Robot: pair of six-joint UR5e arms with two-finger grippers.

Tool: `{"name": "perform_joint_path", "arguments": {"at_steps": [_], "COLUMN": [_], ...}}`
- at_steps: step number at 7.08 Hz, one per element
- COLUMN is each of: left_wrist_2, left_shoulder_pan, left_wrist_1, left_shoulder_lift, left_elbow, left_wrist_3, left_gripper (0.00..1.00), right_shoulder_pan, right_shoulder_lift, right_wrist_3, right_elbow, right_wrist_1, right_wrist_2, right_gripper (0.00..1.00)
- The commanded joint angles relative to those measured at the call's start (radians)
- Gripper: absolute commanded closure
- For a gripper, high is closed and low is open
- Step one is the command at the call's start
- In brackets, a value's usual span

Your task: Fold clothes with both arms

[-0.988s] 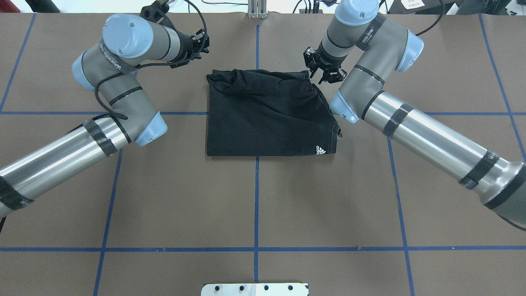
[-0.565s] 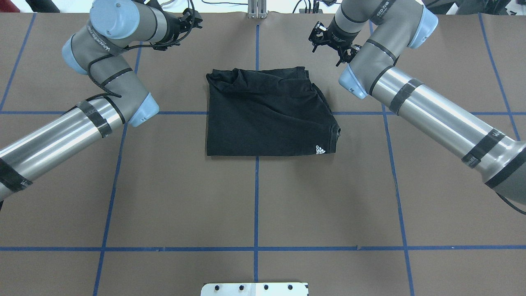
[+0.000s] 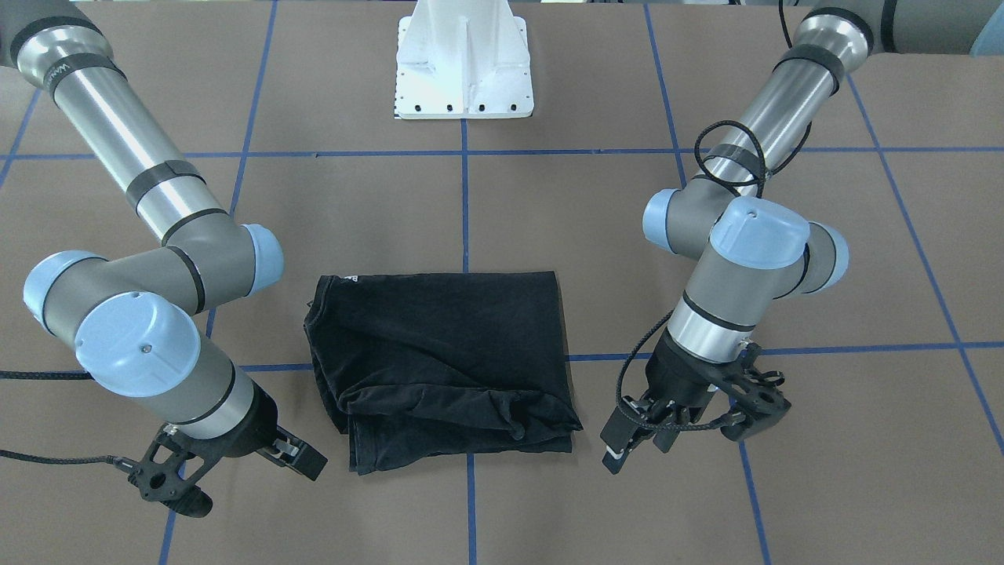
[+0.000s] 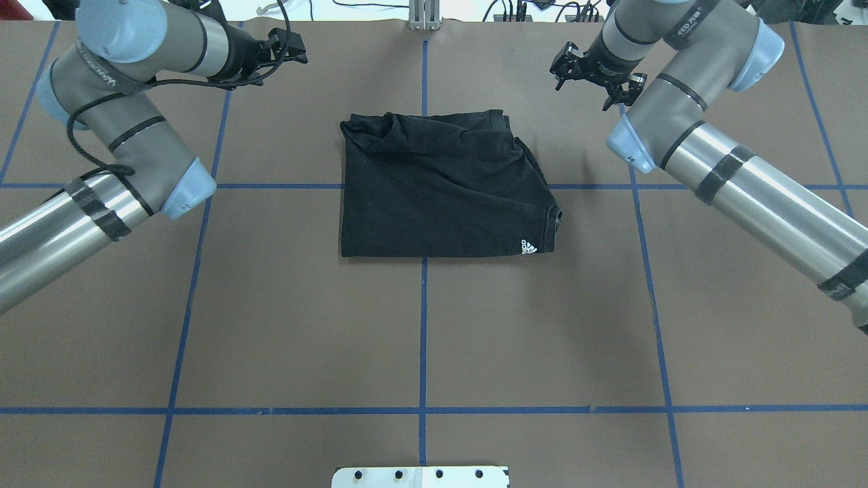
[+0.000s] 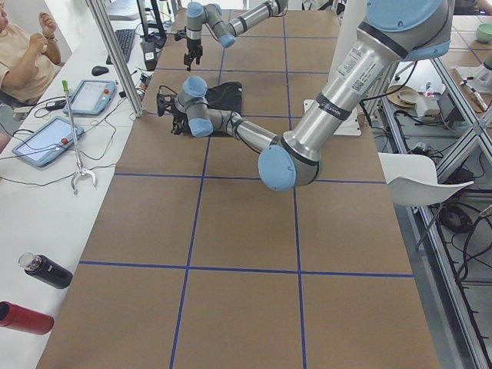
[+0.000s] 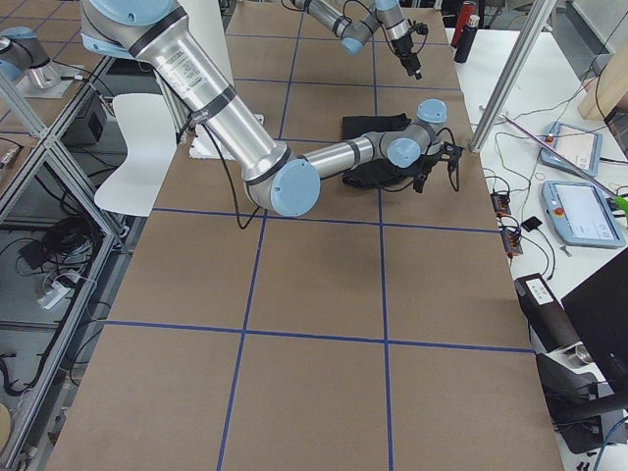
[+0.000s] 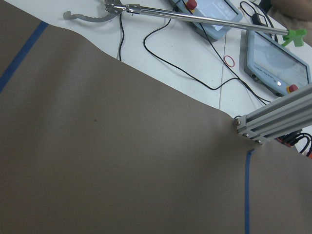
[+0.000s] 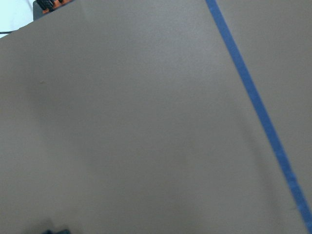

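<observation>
The black T-shirt (image 4: 441, 193) lies folded into a rough rectangle at the table's middle, a small white logo at its near right corner; it also shows in the front view (image 3: 439, 353). The print is visible. My left gripper (image 4: 290, 49) hovers open and empty, off the shirt's far left corner; in the front view (image 3: 639, 447) it is right of the shirt. My right gripper (image 4: 591, 80) hovers open and empty, off the shirt's far right corner, left of the shirt in the front view (image 3: 245, 482). Both wrist views show mostly brown table paper.
The white pedestal base (image 3: 463, 71) stands at the robot's side of the table. An aluminium post (image 4: 424, 17) stands at the far edge. Tablets (image 5: 42, 138), cables and bottles (image 5: 46, 270) lie on the operators' bench beyond the table. Blue tape lines grid the brown surface.
Both grippers have moved away from the shirt's far corners, outward and toward the far edge. The shirt has not moved.
</observation>
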Motion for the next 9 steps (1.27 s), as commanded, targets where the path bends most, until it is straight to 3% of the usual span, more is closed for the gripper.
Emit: {"name": "perform_joint_path", "arguments": {"at_steps": [1, 3, 6, 8, 9], "left_wrist_2": [-0.054, -0.238, -0.346, -0.4, -0.438], "left_shoulder_pan": [-0.046, -0.186, -0.43, -0.58, -0.618], "left_wrist_1": [0.156, 0.178, 0.223, 0.471, 0.594], "left_shoulder_lift": [0.168, 0.364, 0.587, 0.615, 0.61], "left_elbow": [-0.246, -0.363, -0.358, -0.356, -0.365], "left_wrist_3": [0.343, 0.628, 1.12, 1.388, 1.398], "left_gripper": [0.01, 0.0, 0.0, 0.0, 0.0], "right_shoulder_pan": [0.128, 0.272, 0.433, 0.466, 0.466], "right_shoulder_lift": [-0.158, -0.29, -0.563, -0.62, -0.619], "right_wrist_3": [-0.366, -0.586, -0.968, -1.024, -1.024], "right_elbow": [0.158, 0.209, 0.272, 0.275, 0.277], "right_wrist_1": [-0.126, -0.133, -0.131, -0.13, -0.13], "right_wrist_2": [0.073, 0.176, 0.239, 0.239, 0.236], "right_gripper": [0.0, 0.0, 0.0, 0.0, 0.0]}}
